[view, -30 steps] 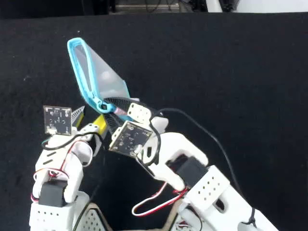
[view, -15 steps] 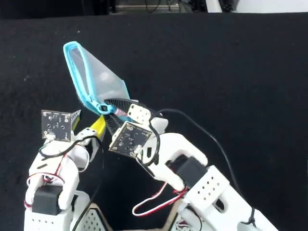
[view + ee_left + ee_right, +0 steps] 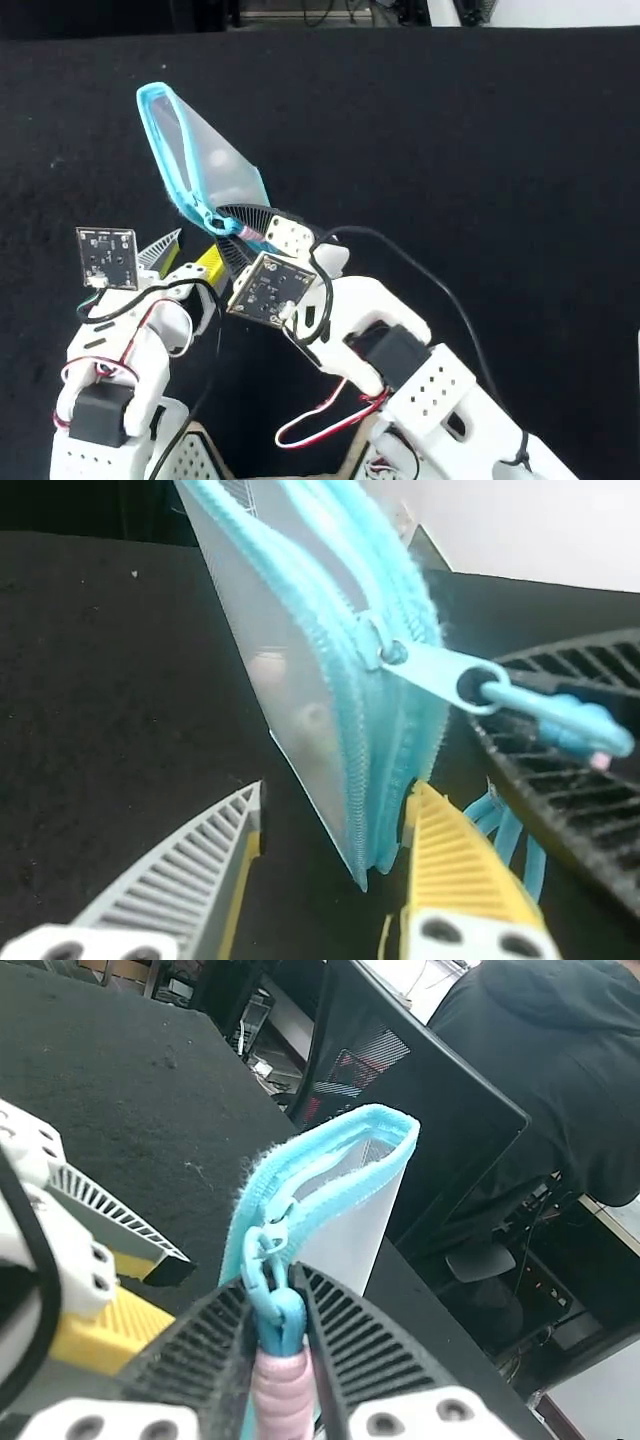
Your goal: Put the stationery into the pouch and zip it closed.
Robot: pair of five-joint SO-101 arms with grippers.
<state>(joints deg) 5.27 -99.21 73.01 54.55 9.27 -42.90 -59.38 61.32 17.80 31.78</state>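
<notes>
Black ribbed jaws of the right gripper (image 3: 275, 1290) were pinched shut on the blue pull cord (image 3: 270, 1305). Beside it the left gripper (image 3: 338, 800) stood part open and held nothing, straddling the near end of the pouch (image 3: 215, 160) — yellow finger just beside it, grey one apart. From both grippers the pouch ran away over the black table (image 3: 470, 150), long axis pointing off the arms, slider (image 3: 385, 652) at the near end, mouth gaping — closing likely meant drawing the slider outward. No legible writing showed.
</notes>
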